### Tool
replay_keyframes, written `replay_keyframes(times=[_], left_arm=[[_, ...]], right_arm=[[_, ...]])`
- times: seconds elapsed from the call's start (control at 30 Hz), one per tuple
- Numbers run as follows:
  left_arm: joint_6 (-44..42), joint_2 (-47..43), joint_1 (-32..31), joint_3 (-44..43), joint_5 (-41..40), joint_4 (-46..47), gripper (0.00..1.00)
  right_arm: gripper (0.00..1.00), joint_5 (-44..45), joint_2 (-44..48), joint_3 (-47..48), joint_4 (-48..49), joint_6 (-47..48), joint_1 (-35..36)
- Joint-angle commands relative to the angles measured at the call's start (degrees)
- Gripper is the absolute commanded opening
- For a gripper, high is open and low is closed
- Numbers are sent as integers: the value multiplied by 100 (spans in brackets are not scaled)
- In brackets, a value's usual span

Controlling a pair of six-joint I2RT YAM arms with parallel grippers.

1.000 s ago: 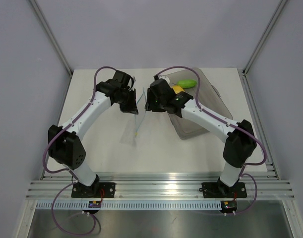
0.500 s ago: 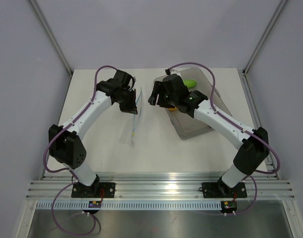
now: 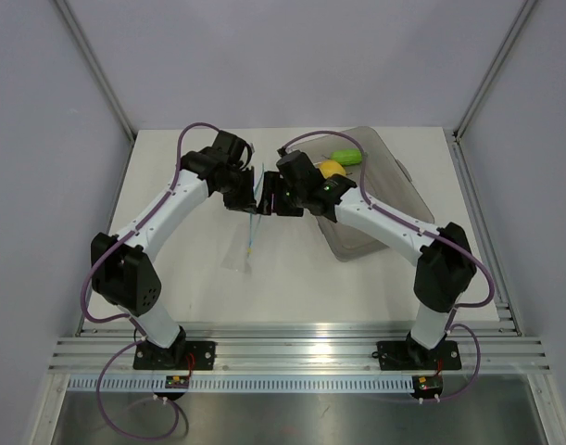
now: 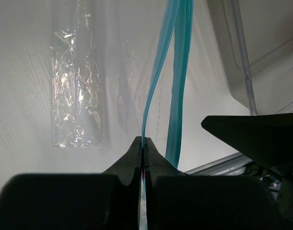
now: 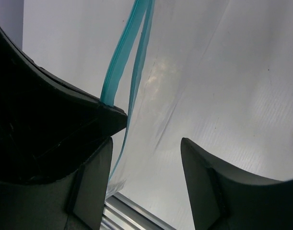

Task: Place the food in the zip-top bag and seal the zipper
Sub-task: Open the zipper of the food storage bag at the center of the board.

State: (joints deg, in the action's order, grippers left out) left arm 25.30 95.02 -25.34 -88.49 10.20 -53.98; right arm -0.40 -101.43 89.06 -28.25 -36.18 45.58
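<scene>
My left claw (image 4: 144,143) was pinched tight on one track of the light blue zipper (image 4: 177,72), holding that edge of the zip-top bag (image 3: 246,245) up off the table (image 3: 171,278). From the pinch the two teal tracks ran away side by side with a gap between them, so the mouth was unsealed. The clear, crinkly body of the bag hung down from the strip, its lower end towards the table.

My right claw (image 5: 146,163) stood with its fingers spread wide, gripping nothing. It was just beside the left claw at the zipper, and the tracks passed close by its left finger (image 5: 88,177); whether it touched them I could not tell.

Further right, the grey translucent tray (image 3: 405,190) lay on the table. In its far end sat a yellow lemon-like piece (image 3: 332,168) and, just beyond it, an elongated green piece (image 3: 348,156), both well apart from the bag.
</scene>
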Motion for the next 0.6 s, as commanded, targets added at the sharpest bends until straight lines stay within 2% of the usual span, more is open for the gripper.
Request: replay_keyframes(times=[0.0,0.07,0.13,0.17,0.2,0.23,0.3,0.4,0.43,0.47,0.5,0.53,0.57], left_arm=[[-60,-89,-41,-230,-53,106,0],[-52,-124,-32,-239,-18,124,0],[-78,-168,-32,-291,-18,98,0],[-86,-177,-32,-301,-70,80,0],[-113,-203,-32,-318,-123,11,0],[-148,-221,-23,-423,-210,-42,0],[-314,-204,20,-633,-483,-313,0],[-622,-46,248,-1624,-746,-866,0],[-788,16,301,-2011,-843,-1043,0],[-859,95,363,-3050,-992,-1245,0],[-930,287,442,-3556,-993,-1630,0],[-1026,315,460,-4066,-993,-1755,0],[-1044,193,477,-4219,-889,-1678,0]], right_arm=[[63,-30,-140,401,13,59,56],[58,-56,-263,419,13,59,56],[42,-65,-456,507,-14,50,47],[32,-39,-500,551,-49,67,47],[11,5,-579,691,-136,94,30],[3,162,-597,788,-198,111,-40],[0,294,-615,1042,-382,260,-154],[0,479,-624,1929,-715,558,-418],[0,576,-641,2523,-813,673,-453],[0,681,-659,2842,-918,796,-480],[0,804,-720,3411,-1102,980,-480],[0,822,-729,3608,-1156,1043,-480],[0,831,-738,3741,-1183,1078,-480]])
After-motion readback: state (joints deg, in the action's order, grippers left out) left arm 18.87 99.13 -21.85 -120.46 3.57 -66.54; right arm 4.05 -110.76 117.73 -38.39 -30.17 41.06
